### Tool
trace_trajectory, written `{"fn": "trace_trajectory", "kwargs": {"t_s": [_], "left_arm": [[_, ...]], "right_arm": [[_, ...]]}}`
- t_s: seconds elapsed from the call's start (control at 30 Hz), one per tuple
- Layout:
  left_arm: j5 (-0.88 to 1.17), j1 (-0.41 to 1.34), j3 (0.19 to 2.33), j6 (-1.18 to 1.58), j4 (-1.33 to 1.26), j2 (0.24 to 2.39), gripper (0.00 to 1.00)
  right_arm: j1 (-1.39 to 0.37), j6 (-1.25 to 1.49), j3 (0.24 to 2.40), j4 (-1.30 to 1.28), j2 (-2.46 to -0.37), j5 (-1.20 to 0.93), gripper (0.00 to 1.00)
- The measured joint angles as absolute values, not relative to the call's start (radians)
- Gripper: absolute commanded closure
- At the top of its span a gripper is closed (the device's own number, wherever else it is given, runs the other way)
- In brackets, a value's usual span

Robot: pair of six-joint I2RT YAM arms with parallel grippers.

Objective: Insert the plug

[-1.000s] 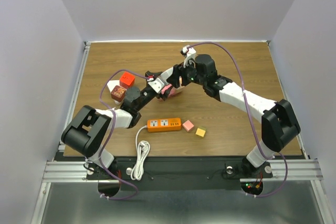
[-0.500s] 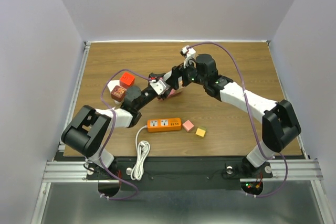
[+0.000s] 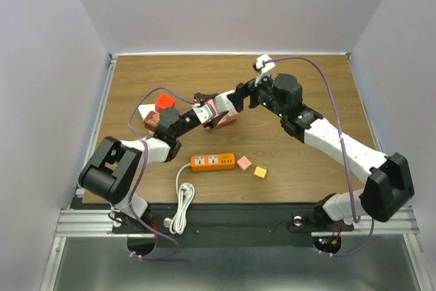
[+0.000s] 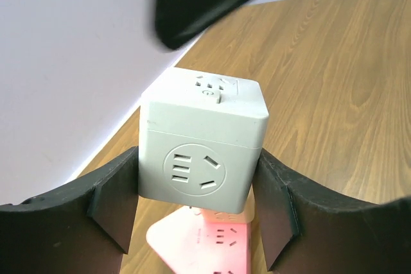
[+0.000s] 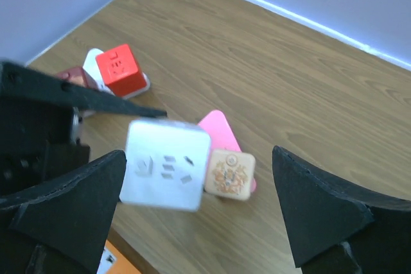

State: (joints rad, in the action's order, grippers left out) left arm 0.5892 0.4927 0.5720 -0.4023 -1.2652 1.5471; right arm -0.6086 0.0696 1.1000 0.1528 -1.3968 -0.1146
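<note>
While left pincer (image 4: 196, 198) clamps white cube plug (image 4: 202, 149), right pincer (image 5: 196, 213) hangs apart, empty; orange power strip (image 3: 213, 161) unplugged, insertion undone.

White socket cube (image 4: 202, 149) clamped between black fingers (image 4: 112, 200).

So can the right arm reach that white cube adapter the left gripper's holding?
Probably yes: the right gripper is open and faces the white cube adapter with nothing between them. The left gripper grips only two sides.

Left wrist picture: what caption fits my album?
Left gripper clamps a white socket cube above a flat pink socket adapter on the wooden table.
</note>
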Motion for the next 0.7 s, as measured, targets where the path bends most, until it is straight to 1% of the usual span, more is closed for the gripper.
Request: {"fn": "trace_trajectory", "kwargs": {"t_s": [0.1, 0.23, 0.3, 0.4, 0.57, 0.7], "left_arm": [[0.644, 0.452, 0.572, -0.382, -1.264, 1.537, 1.00], [0.732, 0.395, 0.573, -0.339, -1.224, 1.496, 1.00], [0.788, 0.372, 0.584, -0.323, -1.154, 1.459, 1.00], [0.877, 0.369, 0.593, -0.308, -1.094, 1.407, 1.00], [1.045, 0.371, 0.580, -0.306, -1.053, 1.325, 1.00], [1.144, 0.374, 0.567, -0.318, -1.029, 1.296, 1.00]], "right_arm": [[-0.587, 0.030, 1.007, 0.184, -1.327, -0.101, 0.00], [-0.563, -0.093, 0.834, 0.260, -1.204, -0.170, 0.00], [-0.561, -0.205, 0.727, 0.309, -1.140, -0.291, 0.00], [-0.563, -0.321, 0.640, 0.334, -1.104, -0.433, 0.00], [-0.564, -0.467, 0.615, 0.353, -1.145, -0.590, 0.00], [-0.564, -0.542, 0.624, 0.352, -1.173, -0.634, 0.00]]}}
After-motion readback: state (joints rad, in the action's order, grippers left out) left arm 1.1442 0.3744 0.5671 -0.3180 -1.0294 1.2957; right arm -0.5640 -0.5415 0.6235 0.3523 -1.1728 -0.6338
